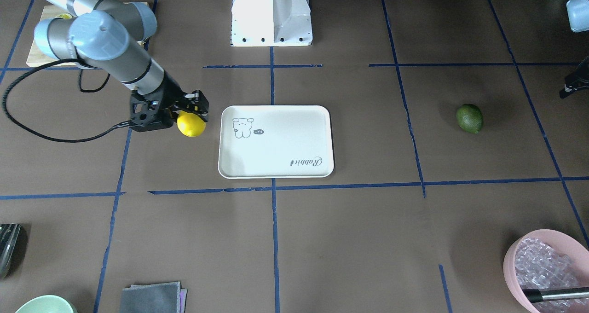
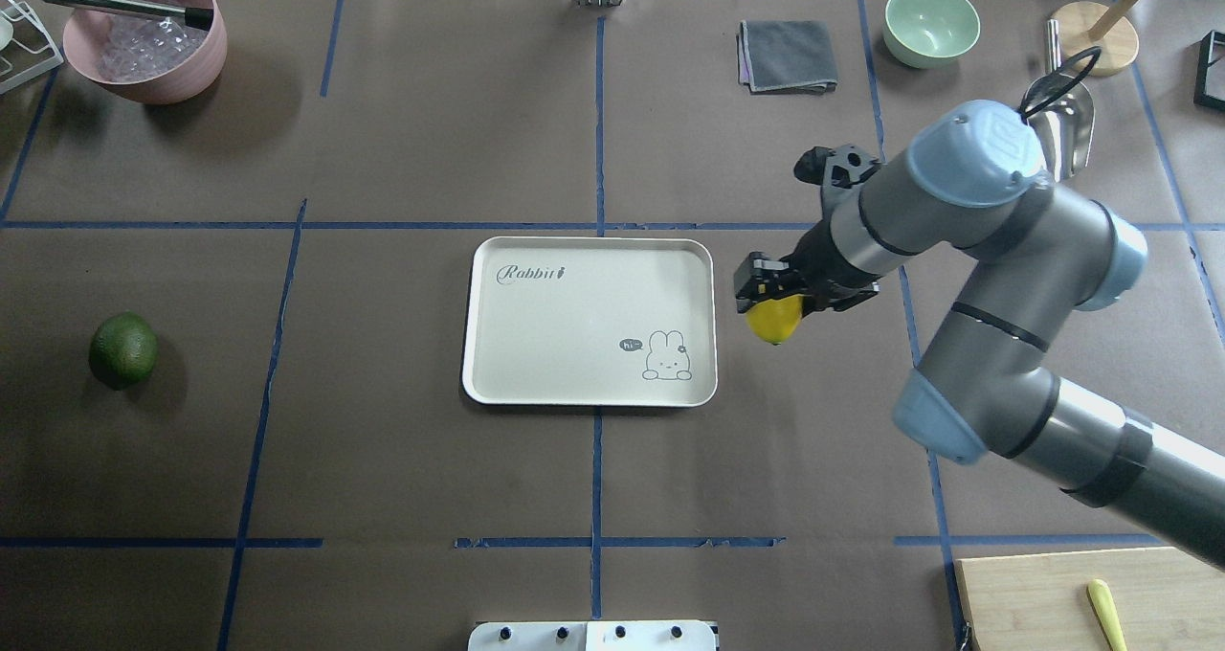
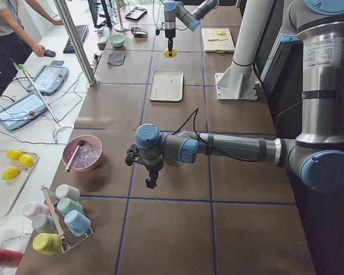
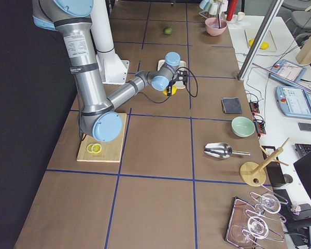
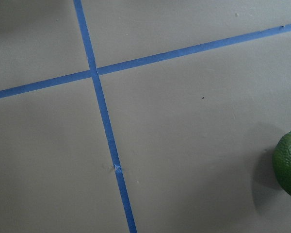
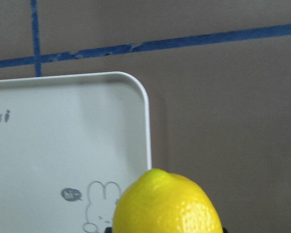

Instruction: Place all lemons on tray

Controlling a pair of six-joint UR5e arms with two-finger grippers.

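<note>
Seen from above, with twelve o'clock pointing away from the robot, the cream-white rectangular plastic tray with the rabbit drawing [image 2: 574,316] lies flat at the middle of the brown table; nothing lies on it. The right gripper [image 2: 768,299] sits at three o'clock of the tray, just beside its short edge, with its black fingers clenched round the bright yellow oval lemon [image 2: 773,322]; the lemon is outside the rim, and it does not touch the table. In the right wrist view the yellow fruit fills the bottom edge, with the tray's rounded corner just beyond it.

The dark green dimpled lemon [image 2: 122,349] rests on the table well apart from the tray, at nine o'clock; it also shows at the right edge of the left wrist view, near a cross of blue tape. The left gripper [image 3: 151,182] points downward over the table's left end; I cannot tell if it is released or clenched.

A pink bowl of clear ice cubes [image 2: 144,48] stands at eleven o'clock; a folded grey cloth [image 2: 788,55] and a pale green bowl [image 2: 931,24] lie at one o'clock; a bamboo cutting board [image 2: 1034,594] sits at five o'clock.
</note>
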